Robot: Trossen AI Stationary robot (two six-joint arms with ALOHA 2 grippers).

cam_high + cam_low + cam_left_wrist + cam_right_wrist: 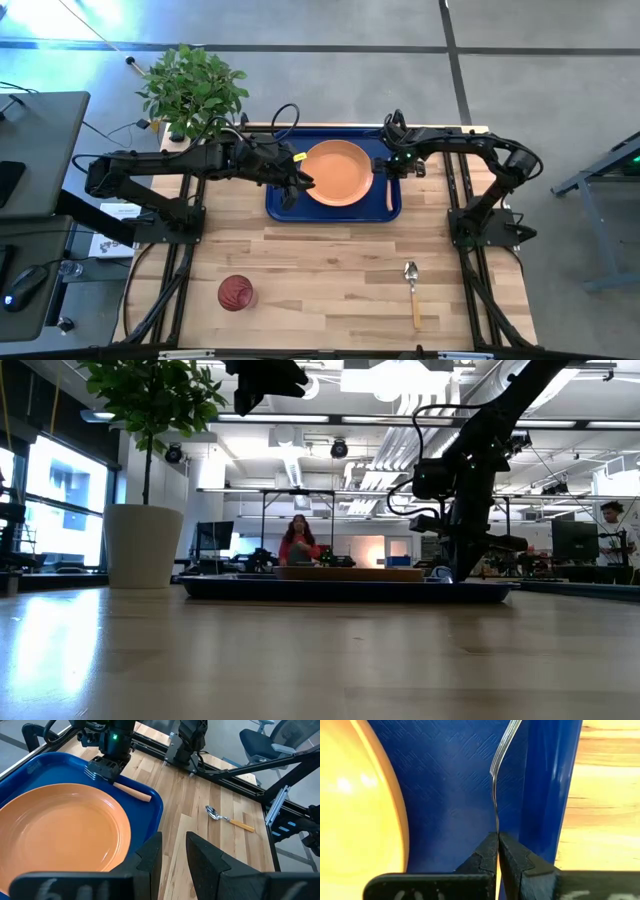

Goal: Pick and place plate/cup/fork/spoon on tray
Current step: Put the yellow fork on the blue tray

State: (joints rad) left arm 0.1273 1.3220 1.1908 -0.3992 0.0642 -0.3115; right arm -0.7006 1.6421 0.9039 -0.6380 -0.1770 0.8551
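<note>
- No readable writing shows anywhere.
- Right gripper [497, 851] reaches low over the tray [281, 205], fingers pinched on the fork [496, 795] (beside the plate [337, 173]).
- Left gripper [172, 851], seemingly above the tray's edge, slightly parted, holds nothing.

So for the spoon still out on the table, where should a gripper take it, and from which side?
Grip the spoon across its tan handle, coming straight down from above: it lies flat on the table, handle straight and narrow, with open wood either side for the fingers.

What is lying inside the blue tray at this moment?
The orange plate rests in the tray. The right hand holds the fork over its floor. Under the plate is hidden.
</note>
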